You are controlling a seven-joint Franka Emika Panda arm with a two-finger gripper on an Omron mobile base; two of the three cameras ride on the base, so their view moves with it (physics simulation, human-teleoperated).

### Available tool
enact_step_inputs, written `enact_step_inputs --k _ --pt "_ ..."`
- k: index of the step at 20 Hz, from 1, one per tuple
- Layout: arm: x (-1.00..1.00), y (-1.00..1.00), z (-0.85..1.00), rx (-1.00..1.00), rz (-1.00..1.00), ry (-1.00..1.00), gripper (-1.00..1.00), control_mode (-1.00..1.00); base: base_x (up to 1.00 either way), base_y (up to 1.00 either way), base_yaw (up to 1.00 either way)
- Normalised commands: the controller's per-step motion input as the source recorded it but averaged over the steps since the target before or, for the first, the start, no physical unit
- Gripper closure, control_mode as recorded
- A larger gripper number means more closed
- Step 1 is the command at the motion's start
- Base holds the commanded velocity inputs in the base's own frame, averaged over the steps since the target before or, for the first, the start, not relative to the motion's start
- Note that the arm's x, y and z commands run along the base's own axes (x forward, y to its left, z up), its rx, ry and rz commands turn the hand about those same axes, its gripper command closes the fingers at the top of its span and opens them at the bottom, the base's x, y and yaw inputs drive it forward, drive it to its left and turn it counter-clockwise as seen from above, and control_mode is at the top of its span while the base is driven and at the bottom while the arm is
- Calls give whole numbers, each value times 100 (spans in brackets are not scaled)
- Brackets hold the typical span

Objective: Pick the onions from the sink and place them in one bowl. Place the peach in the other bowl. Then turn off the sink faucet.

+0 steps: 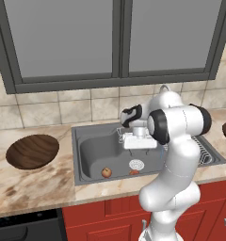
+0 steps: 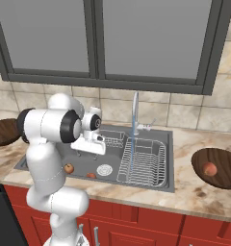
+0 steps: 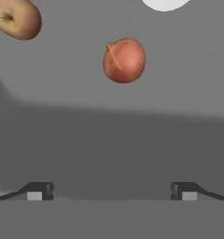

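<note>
Above the sink (image 1: 89, 155), end effector (image 3: 111, 191) spread over an onion (image 3: 124, 60)

An onion and a peach (image 1: 106, 172) in the sink (image 1: 93, 150) — bowls (image 1: 32, 151) on either side

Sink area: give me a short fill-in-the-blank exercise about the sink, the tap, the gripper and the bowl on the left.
1. The two-finger gripper above the basin is ___.
2. On the floor of the grey steel sink lie ___ small round items.
3. The tall chrome gooseneck faucet is turned ___.
4. The dark brown wooden bowl left of the sink is ___.

Missing words: open; two; on; empty
</note>
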Motion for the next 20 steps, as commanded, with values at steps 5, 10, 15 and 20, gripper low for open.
enact_step_inputs --k 5,10,15,20 --pt "0 -3 -19 0 0 -2 -100 -100 0 0 0" --pt "0 0 -22 0 0 -2 -100 -100 0 0 0" --pt "0 0 -29 0 0 -7 -100 -100 0 0 0" --pt "0 0 -29 0 0 -9 -100 -100 0 0 0"
